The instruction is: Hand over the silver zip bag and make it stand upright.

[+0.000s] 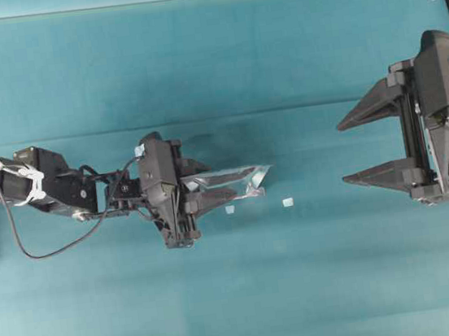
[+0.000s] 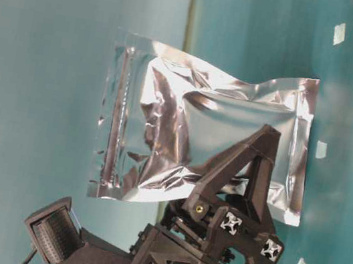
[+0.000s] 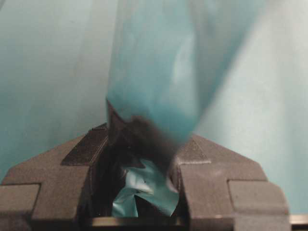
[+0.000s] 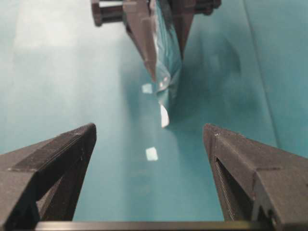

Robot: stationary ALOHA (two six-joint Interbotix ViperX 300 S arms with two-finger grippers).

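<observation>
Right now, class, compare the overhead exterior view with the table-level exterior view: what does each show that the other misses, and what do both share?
Only the overhead view shows the right end effector, open and apart from the bag, and the left arm's cable. Only the table-level view shows the silver zip bag broadside: its crinkled face, sealed edges and the strip near one end. Both show the left end effector shut on the silver zip bag, the teal table and small white scraps on it.
</observation>
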